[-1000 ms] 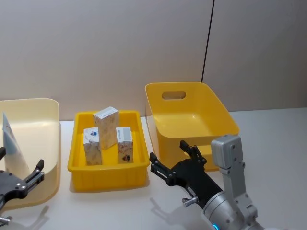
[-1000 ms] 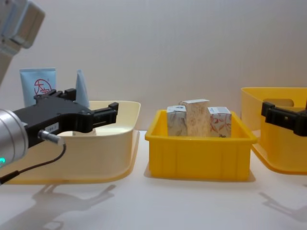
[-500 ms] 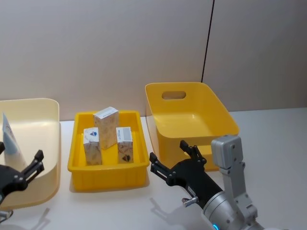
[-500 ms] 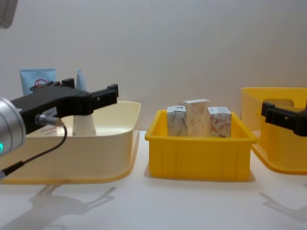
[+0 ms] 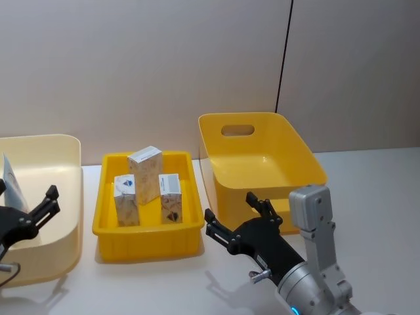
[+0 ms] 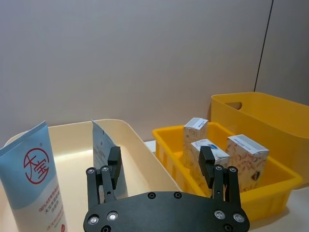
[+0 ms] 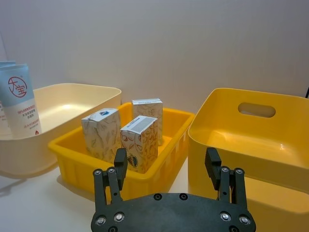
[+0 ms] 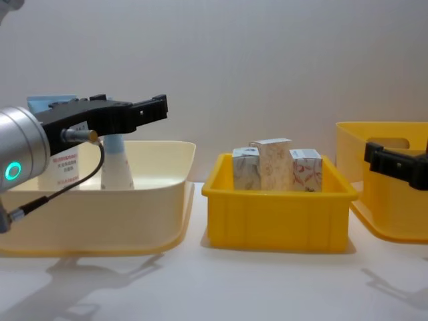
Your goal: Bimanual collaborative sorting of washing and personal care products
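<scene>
Left gripper [image 5: 26, 197] hangs over the near part of the cream bin [image 5: 69, 154], fingers spread wide, empty. Right gripper [image 5: 231, 207] hovers near me, off the near right corner of the yellow tray [image 5: 147, 241], fingers also wide, empty.

Head view catches a corner of one of the tubes [image 5: 12, 187] at the far left. The left wrist view gives me both, upright in the cream bin: one face-on, the other edge-on. Chest view puts them behind the left gripper.

Three cartons [image 5: 145, 172] stand in the yellow tray, one taller behind two. The big yellow bin [image 5: 262, 164] sits to the right.

White table [image 5: 374, 180], plain grey wall [image 5: 144, 65] with a dark vertical seam [image 5: 283, 59].

Tube label: red ring logo around characters; the red print below is too small to read. Cartons have a leaf pattern.
</scene>
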